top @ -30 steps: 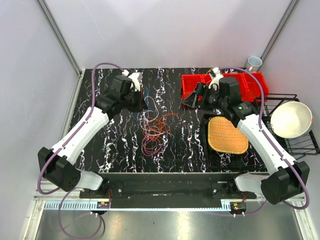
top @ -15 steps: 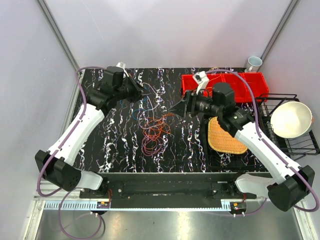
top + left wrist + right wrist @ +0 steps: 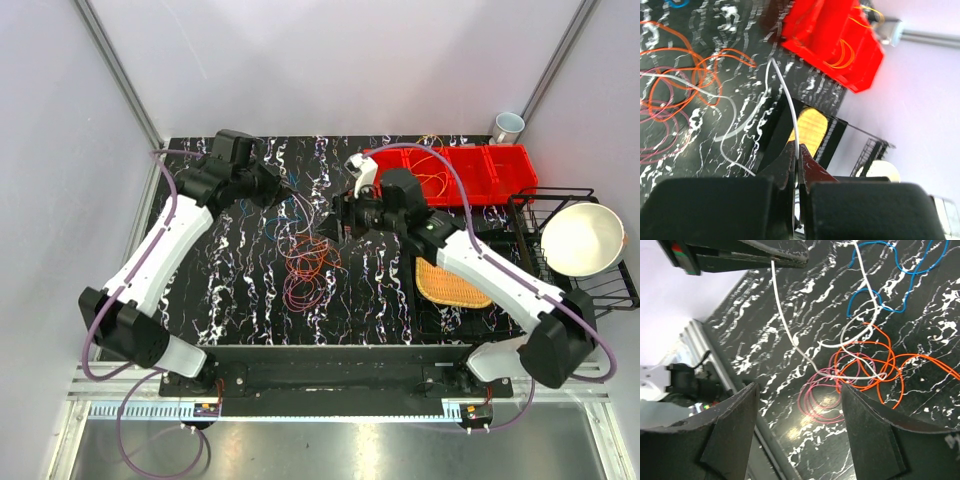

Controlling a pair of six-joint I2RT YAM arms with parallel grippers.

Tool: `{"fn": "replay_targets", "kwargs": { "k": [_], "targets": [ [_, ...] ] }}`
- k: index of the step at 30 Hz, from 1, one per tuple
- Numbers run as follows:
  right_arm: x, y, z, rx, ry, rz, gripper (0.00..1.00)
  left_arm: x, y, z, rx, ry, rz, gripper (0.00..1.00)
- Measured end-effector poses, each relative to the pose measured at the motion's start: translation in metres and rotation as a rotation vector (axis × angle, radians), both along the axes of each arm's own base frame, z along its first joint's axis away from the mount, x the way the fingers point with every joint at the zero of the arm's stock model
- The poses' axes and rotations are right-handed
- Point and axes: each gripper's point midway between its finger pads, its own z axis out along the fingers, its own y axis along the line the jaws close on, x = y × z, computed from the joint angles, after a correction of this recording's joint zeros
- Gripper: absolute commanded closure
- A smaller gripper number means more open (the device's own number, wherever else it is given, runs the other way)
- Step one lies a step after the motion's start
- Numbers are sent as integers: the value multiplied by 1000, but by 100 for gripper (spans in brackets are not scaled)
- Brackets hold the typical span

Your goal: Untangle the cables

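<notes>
The cables lie in a tangle [image 3: 305,262] in the middle of the black marbled table: orange-red loops [image 3: 875,370], pink-magenta coils [image 3: 822,397] and a blue cable [image 3: 880,290] at the far side. My left gripper [image 3: 290,190] is above the tangle's far left and shut on a thin white cable [image 3: 790,107], which runs from the jaws down into the tangle [image 3: 790,335]. My right gripper [image 3: 330,226] is open and empty, held above the tangle's right side, its fingers [image 3: 730,440] spread wide over the pink coils. A yellow-orange cable [image 3: 437,180] lies in the red bin.
A red bin [image 3: 500,165] stands at the back right. A yellow woven mat [image 3: 455,275] lies on a black tray right of the tangle. A black wire rack [image 3: 600,290] holds a white bowl [image 3: 582,238]. A cup [image 3: 508,126] stands at the far right corner.
My right gripper has moved left from the red bin to over the tangle. My left arm has swung toward the far side and holds its gripper there, still on the white cable.
</notes>
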Motion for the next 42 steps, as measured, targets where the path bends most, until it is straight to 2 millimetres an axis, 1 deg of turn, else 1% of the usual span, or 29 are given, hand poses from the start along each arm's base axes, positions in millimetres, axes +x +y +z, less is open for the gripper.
{"fn": "replay_targets", "kwargs": {
  "k": [3, 6, 11, 16, 19, 22, 25, 29, 33, 37, 42],
  "targets": [
    [5, 6, -8, -23, -8, 2, 30, 3, 3, -10, 13, 60, 24, 100],
    [2, 15, -17, -44, -12, 23, 31, 1, 8, -20, 21, 116, 51, 100],
    [-4, 29, -27, -59, -24, 39, 33, 3, 18, -24, 12, 159, 116, 100],
    [-6, 34, -49, -104, -32, -3, 34, 7, 27, -29, -15, 204, 197, 100],
    [1, 34, -64, -135, -29, -47, 34, 5, 32, -36, -32, 241, 240, 100],
    [12, 34, -75, -157, -33, -108, 35, 1, 36, -45, -46, 285, 278, 100],
    [20, 36, -84, -171, -35, -152, 38, 1, 41, -50, -59, 313, 299, 100],
    [27, 37, -101, -206, -25, -192, 42, 2, 46, -52, -72, 330, 313, 100],
    [28, 38, -117, -240, -14, -206, 43, 3, 49, -52, -80, 335, 318, 100],
    [27, 40, -122, -258, -17, -214, 44, 2, 51, -54, -86, 345, 317, 100],
    [31, 41, -120, -259, -30, -231, 46, 0, 53, -59, -87, 363, 316, 100]
  ]
}}
